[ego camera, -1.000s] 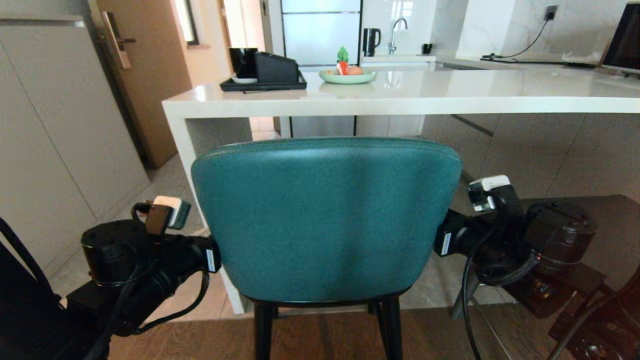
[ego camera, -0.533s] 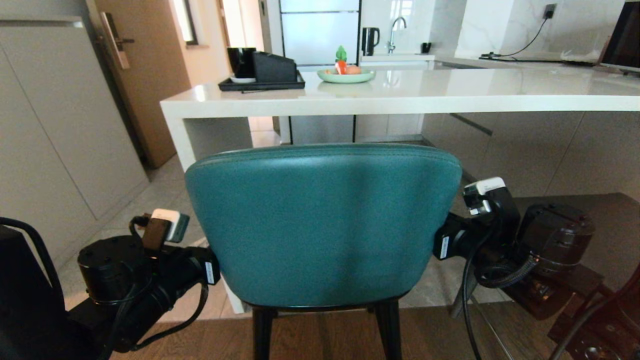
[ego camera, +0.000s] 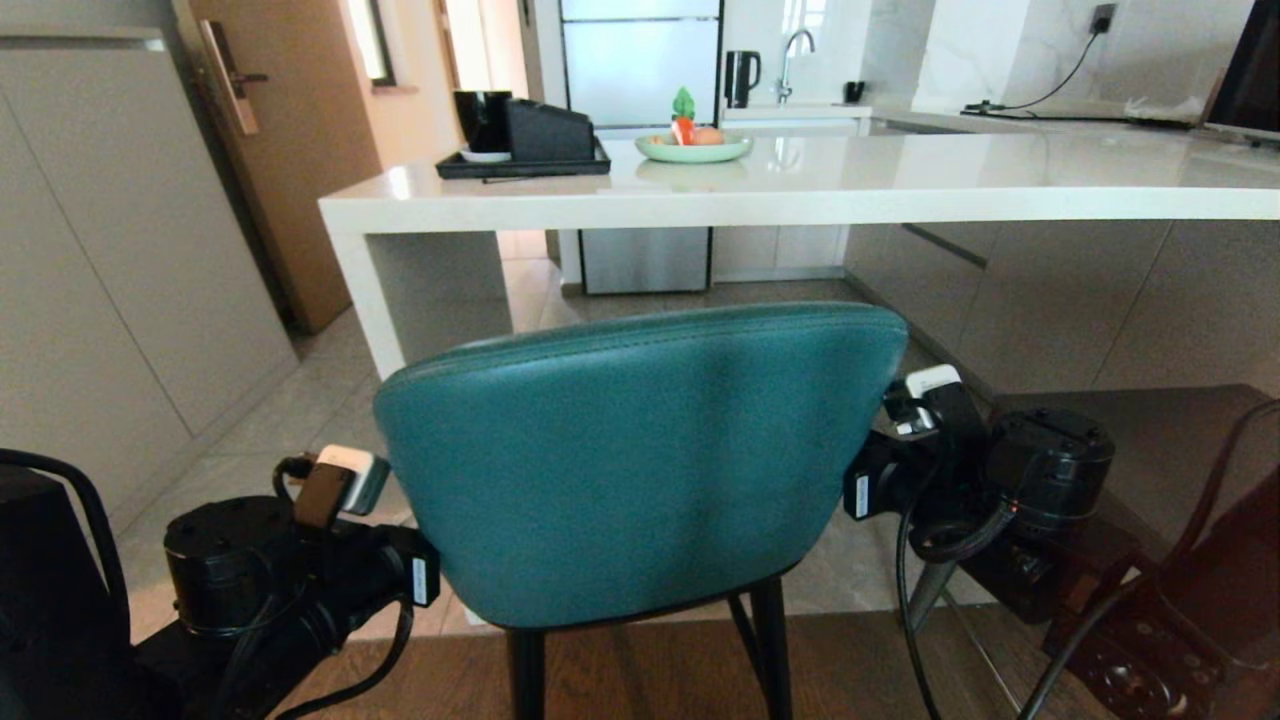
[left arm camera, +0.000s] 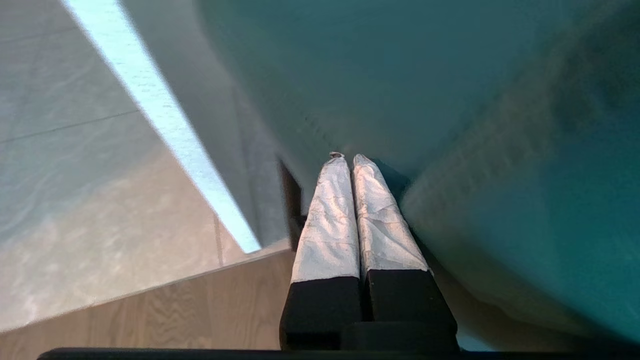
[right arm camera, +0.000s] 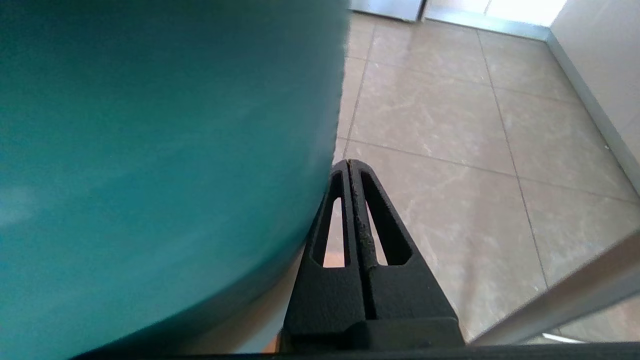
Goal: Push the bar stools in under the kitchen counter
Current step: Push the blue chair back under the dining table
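Teal stool [ego camera: 640,460] sat betw. both claws, L [left arm camera: 348,159] & R [right arm camera: 349,164] clenched empty against backrest flanks; counter [ego camera: 800,205] lay ahead, beyond fingertips.

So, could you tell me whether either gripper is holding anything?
Nothing is held: the left gripper and right gripper are shut empty beside the teal stool.

Pale marbled floor tiles [ego camera: 300,400] meet a strip of wood flooring [ego camera: 650,670]. Tall grey cabinets [ego camera: 110,250] line one wall beside a wooden door [ego camera: 300,150] with a metal handle. Farther back, a steel fridge [ego camera: 640,60] stands near a sink tap [ego camera: 795,50] and a black kettle [ego camera: 741,78]. Daylight gleams off white marble walls [ego camera: 1020,50].
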Robot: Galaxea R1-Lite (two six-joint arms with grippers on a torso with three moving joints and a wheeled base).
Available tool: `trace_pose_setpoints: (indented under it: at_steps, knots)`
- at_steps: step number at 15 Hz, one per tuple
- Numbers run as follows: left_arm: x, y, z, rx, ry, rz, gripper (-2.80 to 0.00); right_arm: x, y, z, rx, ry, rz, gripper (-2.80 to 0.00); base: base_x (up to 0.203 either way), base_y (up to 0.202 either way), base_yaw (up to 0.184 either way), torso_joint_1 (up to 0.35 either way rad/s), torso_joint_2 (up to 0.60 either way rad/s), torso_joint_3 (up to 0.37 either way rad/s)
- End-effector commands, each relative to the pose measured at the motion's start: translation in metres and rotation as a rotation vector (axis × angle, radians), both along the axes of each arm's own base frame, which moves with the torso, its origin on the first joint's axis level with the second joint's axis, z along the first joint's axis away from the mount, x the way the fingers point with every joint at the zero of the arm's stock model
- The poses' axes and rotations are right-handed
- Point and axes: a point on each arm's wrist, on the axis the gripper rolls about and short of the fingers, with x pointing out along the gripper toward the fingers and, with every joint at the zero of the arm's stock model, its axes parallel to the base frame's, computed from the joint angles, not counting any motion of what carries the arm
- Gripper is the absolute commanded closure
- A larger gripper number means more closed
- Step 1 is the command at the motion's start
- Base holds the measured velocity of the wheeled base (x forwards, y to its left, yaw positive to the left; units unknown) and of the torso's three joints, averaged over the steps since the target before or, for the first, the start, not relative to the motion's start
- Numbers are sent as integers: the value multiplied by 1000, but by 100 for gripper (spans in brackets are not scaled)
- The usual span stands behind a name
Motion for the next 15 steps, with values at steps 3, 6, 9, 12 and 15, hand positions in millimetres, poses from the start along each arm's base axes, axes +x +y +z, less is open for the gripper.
trace_pose_setpoints:
  at_steps: [3, 6, 9, 12, 15]
  knots:
    - [11, 6, 5, -17, -44, 41, 0, -15, -19, -5, 20, -41, -29, 0, 0, 0, 0, 0, 0, 0]
    - [28, 4, 5, -23, -69, 55, 0, -15, -24, -8, 19, -37, -45, 0, 0, 0, 0, 0, 0, 0]
    - [49, 1, 3, -30, -98, 66, 0, -16, -24, -8, 18, -34, -45, 0, 0, 0, 0, 0, 0, 0]
    - [59, 6, -7, -22, -80, 91, 0, -15, -24, -10, 16, -30, -45, 0, 0, 0, 0, 0, 0, 0]
    - [56, 14, -9, -18, -64, 112, 0, -13, -24, -14, 12, -15, -47, 0, 0, 0, 0, 0, 0, 0]
